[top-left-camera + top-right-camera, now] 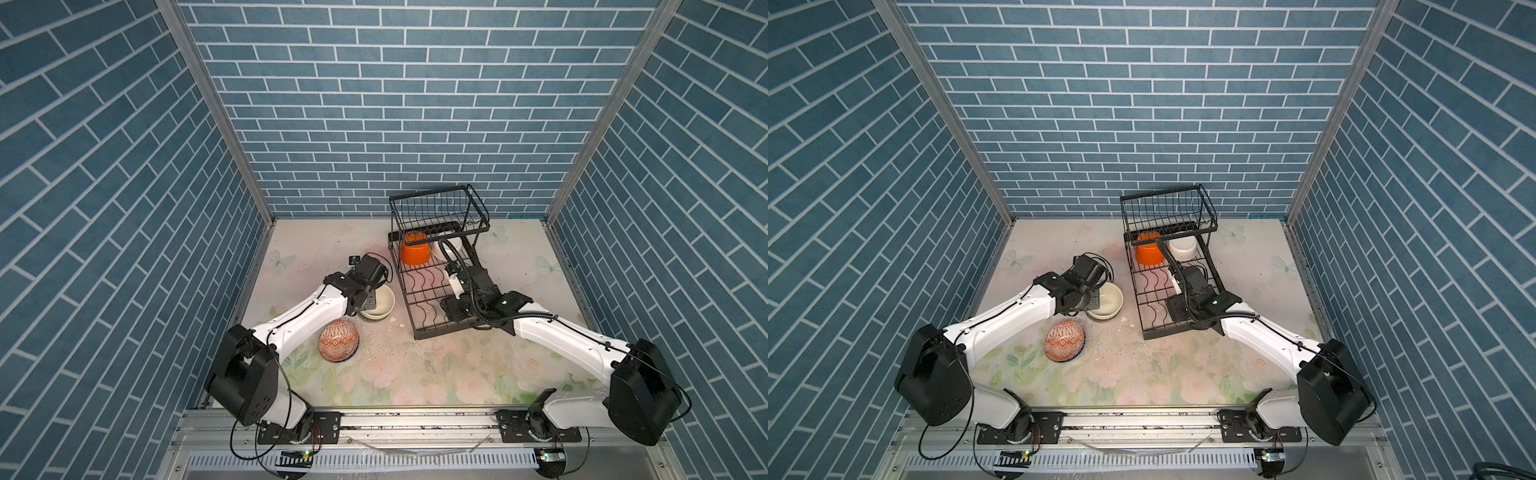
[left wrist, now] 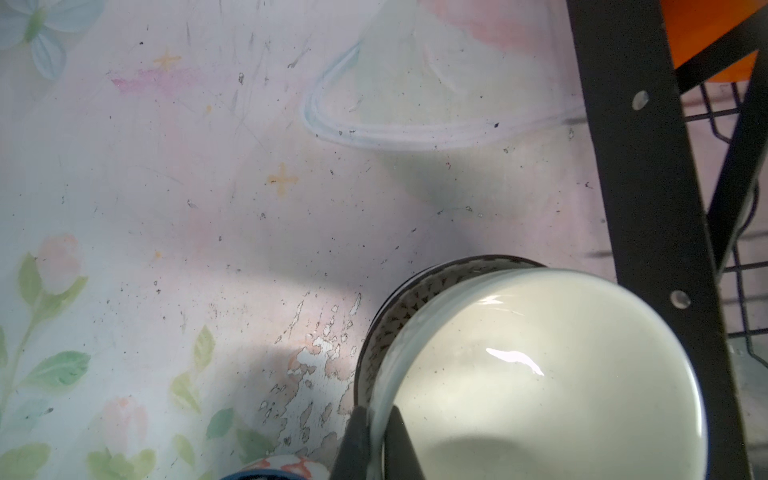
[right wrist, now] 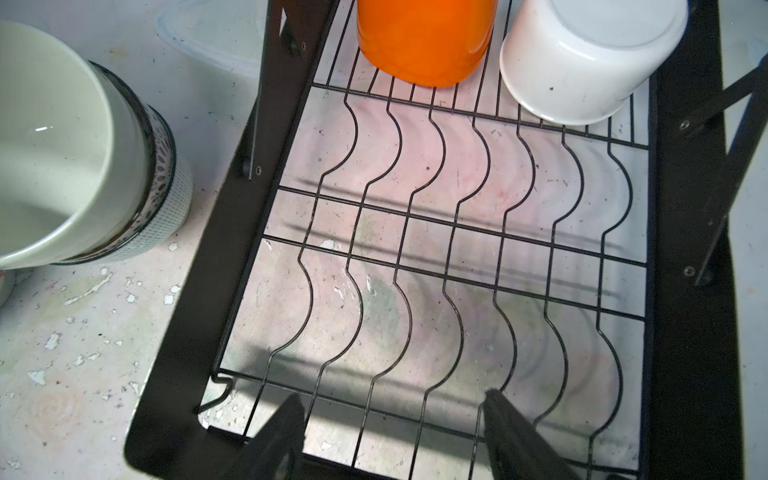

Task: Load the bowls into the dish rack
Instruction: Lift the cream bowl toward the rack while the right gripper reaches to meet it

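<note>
Between left end effector fingers, seemingly, cream bowl rim.

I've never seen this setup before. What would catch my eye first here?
Probably the bright orange bowl, upside down beside a white bowl at the far end of the black dish rack. Next, the left gripper pinching the rim of a pale green bowl nested in a stack left of the rack. An orange patterned bowl lies tilted nearer the front.
</note>
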